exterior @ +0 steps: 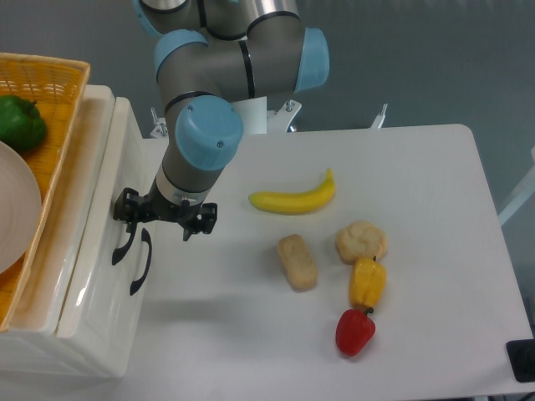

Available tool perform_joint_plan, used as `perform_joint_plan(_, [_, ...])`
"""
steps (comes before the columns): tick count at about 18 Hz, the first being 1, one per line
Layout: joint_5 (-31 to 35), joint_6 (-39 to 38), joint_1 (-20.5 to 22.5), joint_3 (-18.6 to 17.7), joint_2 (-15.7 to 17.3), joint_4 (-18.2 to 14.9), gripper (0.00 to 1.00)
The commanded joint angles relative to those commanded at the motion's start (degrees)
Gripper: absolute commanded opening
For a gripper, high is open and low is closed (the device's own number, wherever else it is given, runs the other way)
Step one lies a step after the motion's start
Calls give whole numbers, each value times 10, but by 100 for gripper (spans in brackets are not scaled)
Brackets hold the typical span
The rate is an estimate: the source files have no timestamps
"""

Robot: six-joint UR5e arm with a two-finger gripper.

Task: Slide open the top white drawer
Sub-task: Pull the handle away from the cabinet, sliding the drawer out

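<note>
Gripper [165,219] at black arched handle [123,246] of glossy cream-white top drawer [84,251]; jaws' closure indiscernible. Drawer lies left of jaws; slide-out direction rightward across bench.

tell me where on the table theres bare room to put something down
The table's far right corner beyond the banana is bare, as is the near strip left of the red pepper. It is crowded around the bread roll, bun and yellow pepper.
</note>
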Motion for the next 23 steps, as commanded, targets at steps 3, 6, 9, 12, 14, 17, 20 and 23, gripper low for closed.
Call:
perform_joint_plan(3, [0,1,4,4,2,0,100])
perform_joint_plan(6, [5,1,4,4,1,0,100])
perform_joint_plan(9, [28,2,4,4,0,0,100])
perform_joint_plan(12, [28,2,5,4,0,0,100])
perform_joint_plan(14, [29,3,7,5,0,1,100])
perform_joint_plan(17, [29,13,14,6,1,-1,100])
perform_joint_plan(20, [29,14,22,7,1,0,100])
perform_joint_plan(23, [29,15,31,7,2,0,100])
